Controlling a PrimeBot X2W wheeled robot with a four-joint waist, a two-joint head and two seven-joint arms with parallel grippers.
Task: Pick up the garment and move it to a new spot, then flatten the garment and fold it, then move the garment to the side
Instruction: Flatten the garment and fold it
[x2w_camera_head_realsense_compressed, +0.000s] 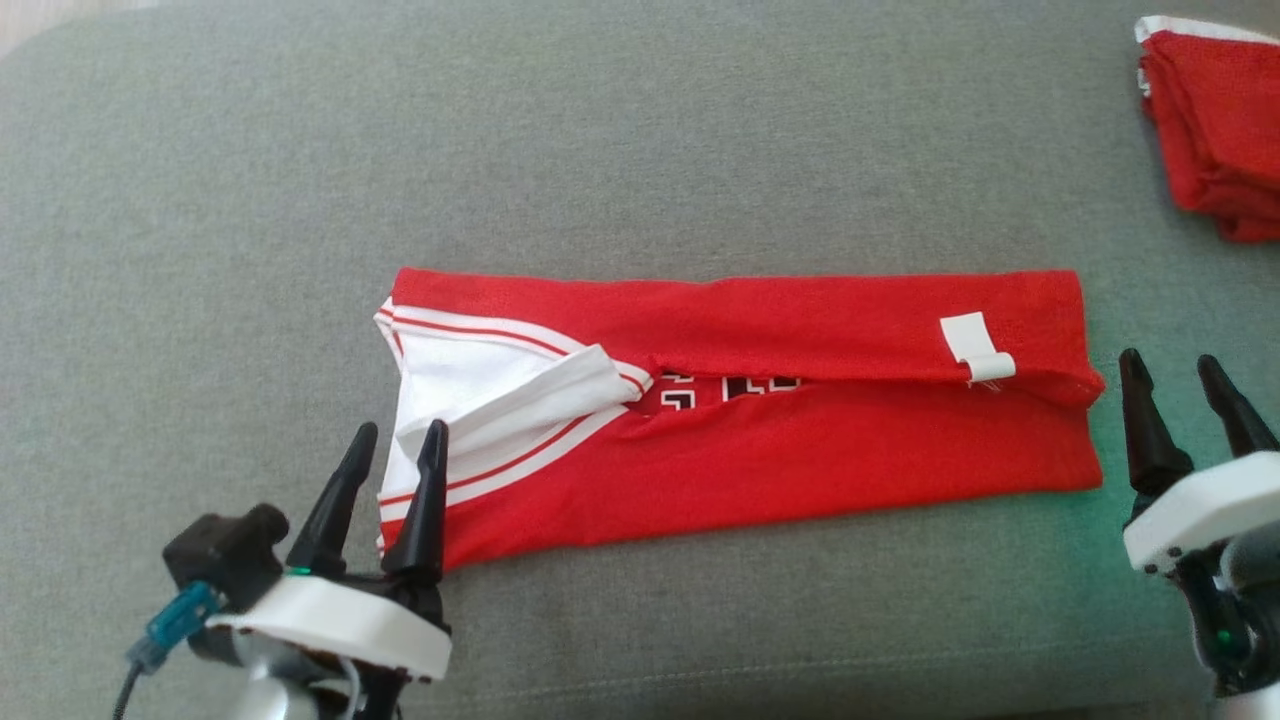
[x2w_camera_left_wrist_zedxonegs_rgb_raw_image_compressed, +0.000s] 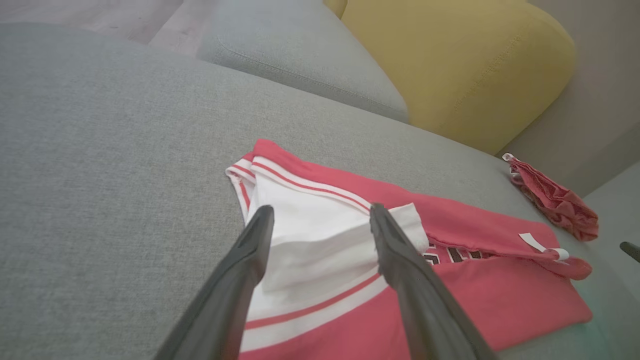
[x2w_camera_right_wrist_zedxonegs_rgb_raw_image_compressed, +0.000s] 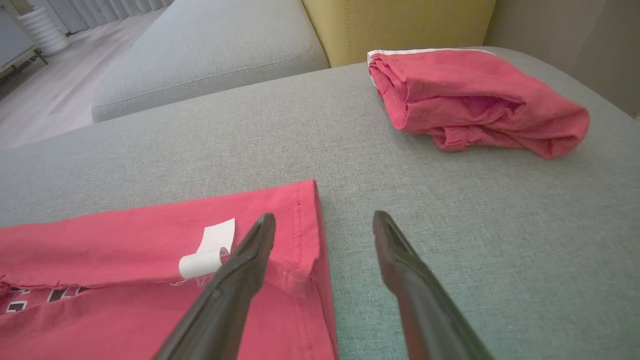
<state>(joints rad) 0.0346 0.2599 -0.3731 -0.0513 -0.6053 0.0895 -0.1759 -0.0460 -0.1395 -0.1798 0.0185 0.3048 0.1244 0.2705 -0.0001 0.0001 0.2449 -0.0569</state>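
Note:
A red garment (x2w_camera_head_realsense_compressed: 760, 450) with white and red trim lies flat on the grey cushion, its two long sides folded in to meet along the middle. A white tag (x2w_camera_head_realsense_compressed: 975, 345) curls near its right end. My left gripper (x2w_camera_head_realsense_compressed: 395, 440) stands open at the garment's lower left end, fingers over the white trim (x2w_camera_left_wrist_zedxonegs_rgb_raw_image_compressed: 310, 240), holding nothing. My right gripper (x2w_camera_head_realsense_compressed: 1175, 370) stands open just past the garment's right edge (x2w_camera_right_wrist_zedxonegs_rgb_raw_image_compressed: 312, 235), with nothing between its fingers.
A second red garment (x2w_camera_head_realsense_compressed: 1215, 130) lies folded at the cushion's far right corner (x2w_camera_right_wrist_zedxonegs_rgb_raw_image_compressed: 475, 100). A yellow cushion (x2w_camera_left_wrist_zedxonegs_rgb_raw_image_compressed: 460, 65) and another grey seat cushion (x2w_camera_left_wrist_zedxonegs_rgb_raw_image_compressed: 310, 65) stand behind. Bare grey fabric (x2w_camera_head_realsense_compressed: 400, 150) stretches to the left and back.

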